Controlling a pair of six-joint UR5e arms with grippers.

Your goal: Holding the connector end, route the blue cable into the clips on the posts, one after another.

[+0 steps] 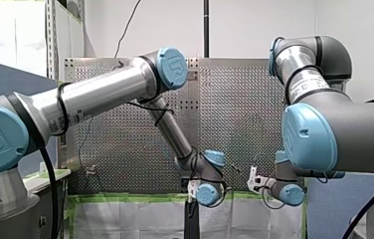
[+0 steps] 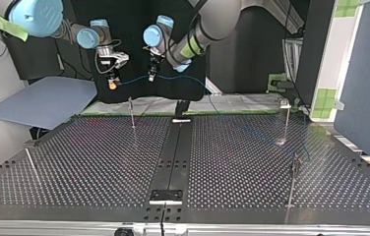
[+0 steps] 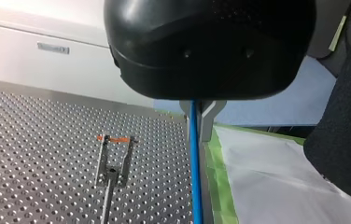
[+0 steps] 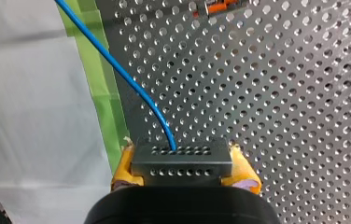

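Connector, a grey block drilled with small holes, sat clamped between the yellow pads of my right gripper, and the blue cable rose out of its top face. Both grippers hung just beyond the perforated table's edge nearest the arms, by that edge's left half in the top view. The cable ran from the connector across to my left gripper, whose metal fingers were closed about it, then sagged toward the table's corner at the top view's right, near a post. Another post stood at the same edge below my right gripper. A clip with an orange tip stood beside the cable, not touching it.
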